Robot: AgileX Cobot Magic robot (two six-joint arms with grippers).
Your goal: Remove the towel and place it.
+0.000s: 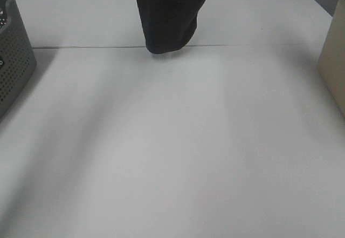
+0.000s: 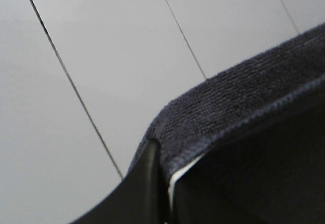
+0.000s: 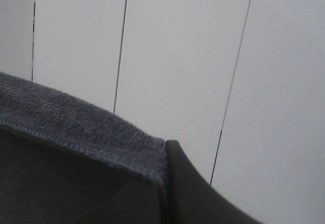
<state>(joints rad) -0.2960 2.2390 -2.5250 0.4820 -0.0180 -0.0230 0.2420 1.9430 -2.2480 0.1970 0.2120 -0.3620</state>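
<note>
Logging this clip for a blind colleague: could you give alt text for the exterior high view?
A very dark towel hangs down from the top centre, its lower end at or just above the white table. A grey perforated basket sits at the left edge and a beige block at the right edge.

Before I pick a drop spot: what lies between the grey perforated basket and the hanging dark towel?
In the exterior high view, only bare white tabletop with a seam separates the grey plastic basket from the dark charcoal towel.
</note>
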